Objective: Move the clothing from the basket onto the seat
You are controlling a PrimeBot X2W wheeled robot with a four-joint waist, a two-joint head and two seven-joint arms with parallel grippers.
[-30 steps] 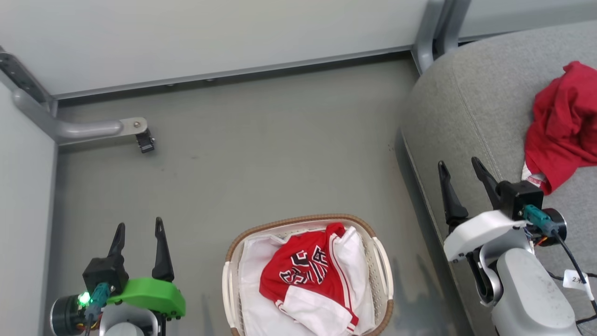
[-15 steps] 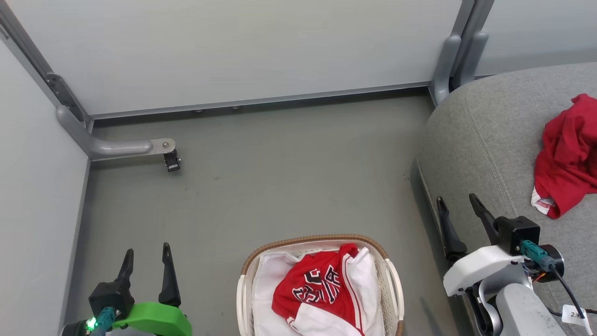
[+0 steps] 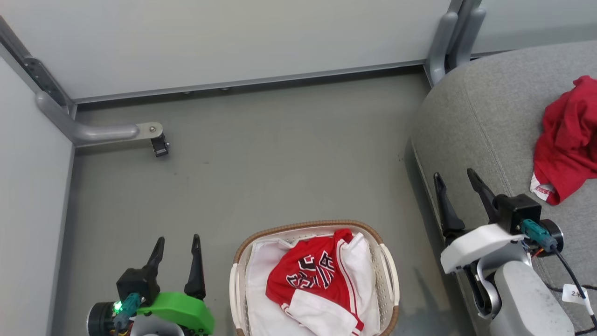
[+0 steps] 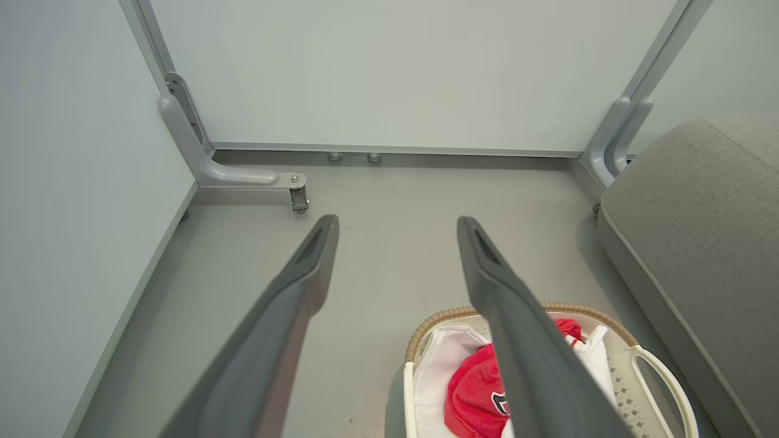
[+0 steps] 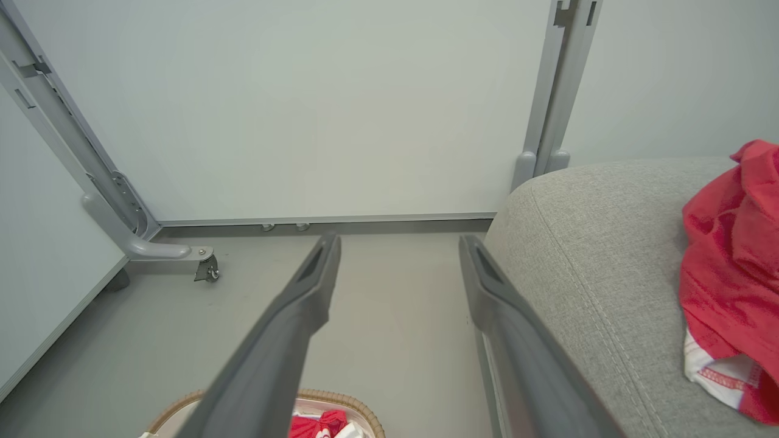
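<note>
The left gripper [image 3: 178,238] and right gripper [image 3: 453,173] hover, fingers spread and empty. The red jersey [image 3: 310,273] lies bunched in the laundry basket [image 3: 298,226] beside the grey sofa [image 3: 480,121], where a plain red garment [image 3: 566,140] rests. Pinch the jersey's raised folds, sparing the white liner [image 3: 259,280].

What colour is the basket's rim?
The rim is brown and woven; the head view shows it best.

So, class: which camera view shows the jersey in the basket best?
The head view: the jersey lies nearly whole, lettering visible. The left wrist view shows part of it behind a finger; the right wrist view catches a red scrap at the bottom edge.
</note>
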